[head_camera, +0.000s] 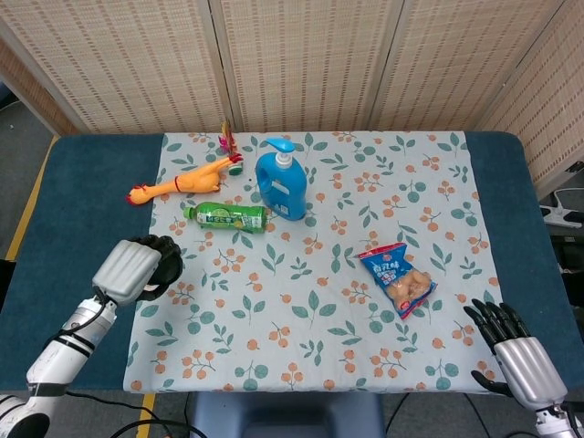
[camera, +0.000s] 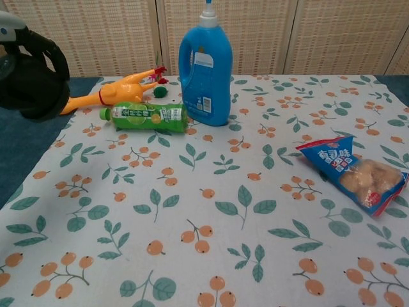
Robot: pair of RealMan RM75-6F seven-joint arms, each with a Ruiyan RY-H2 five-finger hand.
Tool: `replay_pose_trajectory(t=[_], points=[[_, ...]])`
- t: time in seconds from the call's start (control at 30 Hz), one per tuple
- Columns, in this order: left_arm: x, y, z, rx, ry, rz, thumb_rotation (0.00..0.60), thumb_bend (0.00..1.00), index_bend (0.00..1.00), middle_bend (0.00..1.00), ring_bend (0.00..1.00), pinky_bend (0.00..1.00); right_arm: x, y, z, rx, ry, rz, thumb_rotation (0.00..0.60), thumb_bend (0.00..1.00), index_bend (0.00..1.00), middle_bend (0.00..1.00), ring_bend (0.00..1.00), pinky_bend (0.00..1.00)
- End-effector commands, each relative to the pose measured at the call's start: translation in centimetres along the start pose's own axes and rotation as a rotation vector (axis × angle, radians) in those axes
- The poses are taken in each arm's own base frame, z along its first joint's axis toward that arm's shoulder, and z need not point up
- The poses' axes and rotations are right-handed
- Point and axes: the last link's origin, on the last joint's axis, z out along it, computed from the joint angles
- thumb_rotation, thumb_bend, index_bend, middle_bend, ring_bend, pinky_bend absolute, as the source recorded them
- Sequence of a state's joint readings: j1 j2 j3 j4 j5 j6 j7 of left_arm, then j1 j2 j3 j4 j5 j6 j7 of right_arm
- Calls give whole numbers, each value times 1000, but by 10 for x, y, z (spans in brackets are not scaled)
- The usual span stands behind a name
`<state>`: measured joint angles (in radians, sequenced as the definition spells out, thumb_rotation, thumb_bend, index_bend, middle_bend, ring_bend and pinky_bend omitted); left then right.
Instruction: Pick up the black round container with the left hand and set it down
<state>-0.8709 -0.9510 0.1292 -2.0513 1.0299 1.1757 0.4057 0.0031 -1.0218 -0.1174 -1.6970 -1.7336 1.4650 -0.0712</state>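
My left hand [head_camera: 130,268] grips the black round container [head_camera: 161,270] and holds it lifted above the left edge of the floral cloth [head_camera: 319,301]. In the chest view the container [camera: 29,89] hangs high at the upper left, with the dark fingers [camera: 52,51] of my left hand [camera: 19,45] curled over its top. My right hand [head_camera: 516,349] hovers at the front right corner of the table, fingers spread, nothing in it. It does not show in the chest view.
A blue pump bottle [head_camera: 280,181] stands at the back centre. A green bottle [head_camera: 226,216] lies to the left of it, and a rubber chicken [head_camera: 182,183] lies at the back left. A snack bag [head_camera: 398,279] lies right of centre. Blue table [head_camera: 82,219] borders the cloth.
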Motion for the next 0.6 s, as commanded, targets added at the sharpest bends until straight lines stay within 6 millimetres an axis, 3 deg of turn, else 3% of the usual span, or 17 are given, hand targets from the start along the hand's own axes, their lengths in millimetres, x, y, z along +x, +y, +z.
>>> replay_pose_trajectory(t=[0.03,0.1,0.17,0.2,0.3,0.33,0.43,0.5,0.6], points=[[-51,-6,17,-6,-144,1,600,786,706,653,548,829,-1,-2,0,6,-4,-1,600,70,0,0,0,0],[-78,-9,27,-1,-212,23,600,783,707,654,549,829,0,-1,-1,2,-1,0,600,71,0,0,0,0],[-83,-10,32,2,-222,33,600,780,708,654,550,829,1,-1,-1,0,5,2,600,70,0,0,0,0],[-78,-10,34,7,-200,40,600,779,709,655,550,829,2,-1,-1,-1,9,4,600,70,0,0,0,0],[-35,-8,30,22,-39,47,600,780,711,657,556,830,5,1,-3,-8,19,10,600,70,0,0,0,0],[-14,-6,24,28,18,44,600,781,711,659,558,831,6,2,-4,-11,26,14,600,70,0,0,0,0],[21,-1,7,36,80,31,600,783,711,661,560,833,8,4,-5,-14,35,13,600,70,0,0,0,0],[28,2,0,32,80,29,600,785,711,660,560,831,8,4,-4,-12,33,15,600,70,0,0,0,0],[10,1,0,22,1,30,600,784,711,659,560,830,5,2,-3,-4,22,12,600,70,0,0,0,0]])
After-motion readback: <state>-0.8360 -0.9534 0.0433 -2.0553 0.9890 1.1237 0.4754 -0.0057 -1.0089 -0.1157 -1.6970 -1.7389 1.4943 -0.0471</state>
